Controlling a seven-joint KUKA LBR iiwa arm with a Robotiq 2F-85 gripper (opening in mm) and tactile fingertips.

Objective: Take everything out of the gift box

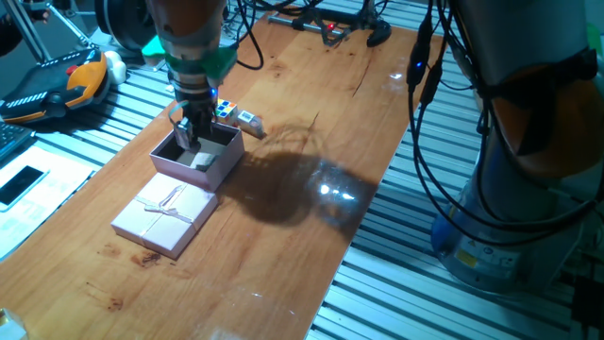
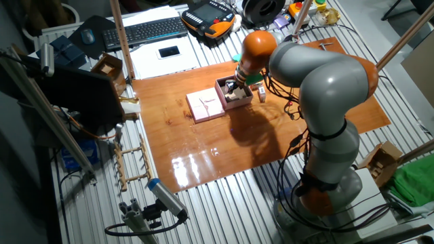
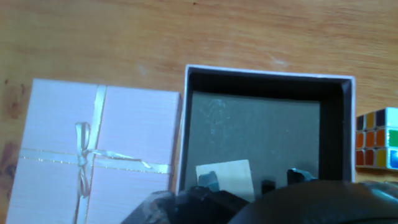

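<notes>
The pale pink gift box point(image 1: 225, 162) stands open on the wooden table, and its dark lining point(image 3: 261, 130) shows in the hand view. A grey-tan cube point(image 3: 231, 174) lies on the box floor near one wall; it also shows in one fixed view point(image 1: 204, 161). My gripper point(image 1: 192, 142) reaches down into the box over that cube, with its fingers point(image 3: 211, 182) apart and holding nothing. The multicoloured puzzle cube point(image 1: 225, 110) sits on the table just outside the box point(image 3: 376, 138). A tiny whitish piece point(image 1: 250, 120) lies beside it. The box also shows in the other fixed view point(image 2: 234, 95).
The pink lid point(image 1: 165, 215) with its ribbon bow point(image 3: 84, 152) lies flat on the table next to the box. A keyboard point(image 2: 146, 30) and a teach pendant point(image 1: 52, 85) lie beyond the table. Cables point(image 1: 425, 57) hang at the table's right edge.
</notes>
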